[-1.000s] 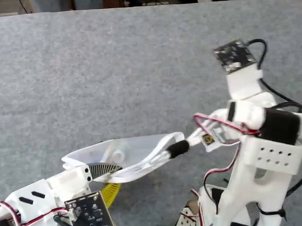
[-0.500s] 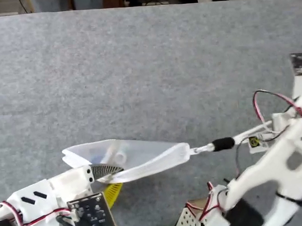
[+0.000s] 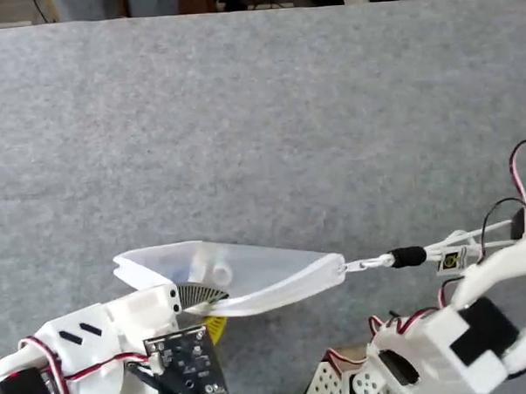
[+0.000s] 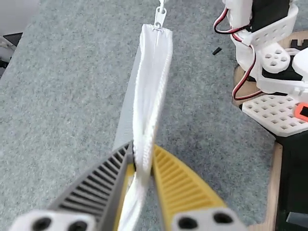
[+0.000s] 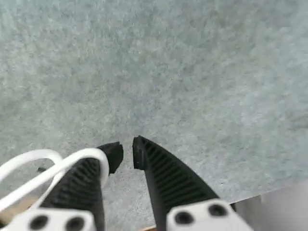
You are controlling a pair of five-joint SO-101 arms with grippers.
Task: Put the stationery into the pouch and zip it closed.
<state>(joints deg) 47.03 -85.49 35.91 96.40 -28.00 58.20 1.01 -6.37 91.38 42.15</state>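
On the table point(image 3: 241, 102), noted left gripper point(image 4: 142, 155) clamped on pouch point(image 3: 248, 266) end; right gripper point(image 5: 127, 151) all but closed, white cord point(image 5: 89, 154) looped over 1 finger.

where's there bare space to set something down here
The whole far stretch of grey mat beyond the pouch is bare. The near edge is crowded: left hand pinching the pouch, taut zip cord, perforated base plate.
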